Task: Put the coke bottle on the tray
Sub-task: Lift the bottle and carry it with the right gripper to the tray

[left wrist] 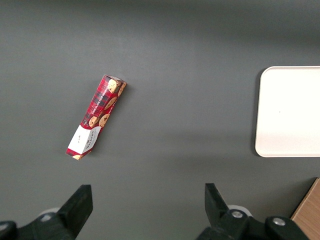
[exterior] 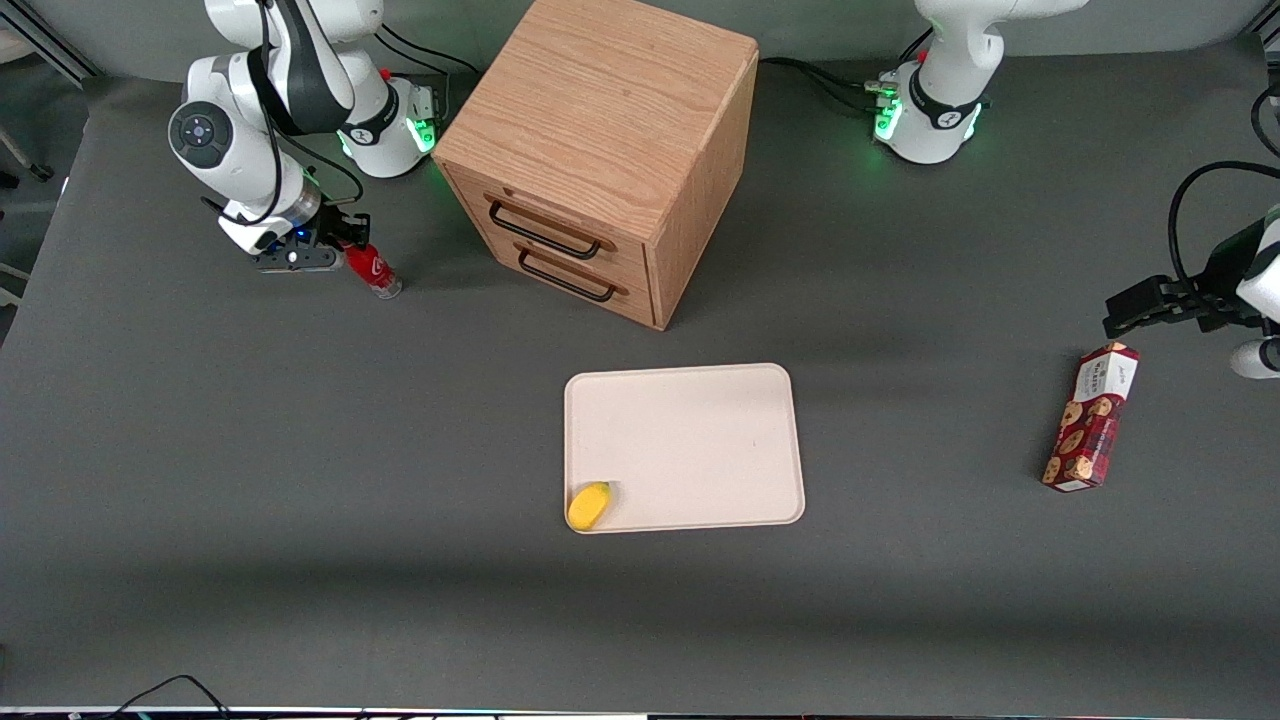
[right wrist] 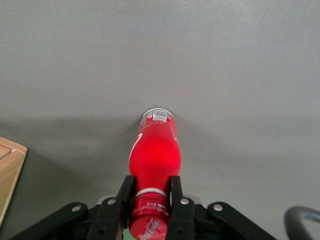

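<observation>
The coke bottle (exterior: 372, 270), small, slim and red with a clear base, hangs tilted from my gripper (exterior: 345, 250) near the working arm's end of the table, beside the wooden cabinet. In the right wrist view my gripper (right wrist: 150, 192) is shut on the coke bottle (right wrist: 154, 150) at its neck, just under the red cap, with the base pointing away toward the grey table. The cream-white tray (exterior: 700, 430) lies flat near the table's middle, nearer the front camera than the cabinet and well apart from the bottle. A corner of the tray (left wrist: 292, 110) shows in the left wrist view.
A wooden two-drawer cabinet (exterior: 600, 150) stands between the gripper and the table's middle. A small yellow object (exterior: 589, 505) lies in the tray's corner nearest the camera. A red biscuit box (exterior: 1092, 416) lies toward the parked arm's end.
</observation>
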Motion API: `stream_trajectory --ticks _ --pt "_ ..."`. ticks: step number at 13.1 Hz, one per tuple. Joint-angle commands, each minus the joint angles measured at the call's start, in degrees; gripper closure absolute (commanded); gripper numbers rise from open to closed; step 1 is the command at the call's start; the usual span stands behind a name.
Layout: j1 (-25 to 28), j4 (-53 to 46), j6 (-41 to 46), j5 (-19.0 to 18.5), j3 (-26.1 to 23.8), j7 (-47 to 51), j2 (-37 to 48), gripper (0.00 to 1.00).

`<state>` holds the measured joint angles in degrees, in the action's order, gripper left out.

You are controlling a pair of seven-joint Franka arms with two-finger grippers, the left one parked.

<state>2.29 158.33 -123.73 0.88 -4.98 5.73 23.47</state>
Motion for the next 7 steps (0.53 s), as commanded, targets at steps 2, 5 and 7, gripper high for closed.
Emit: stream_trajectory --ticks 2,5,7 --pt "-0.2 -16.2 11.7 1.4 -0.4 -0.2 -4.7 1.00" --pt "-0.2 -33.4 22.3 1.4 -0.4 0.2 -11.1 1.00" --pt "0.1 -45.2 29.2 1.4 -0.6 2.2 -15.7 1.00"
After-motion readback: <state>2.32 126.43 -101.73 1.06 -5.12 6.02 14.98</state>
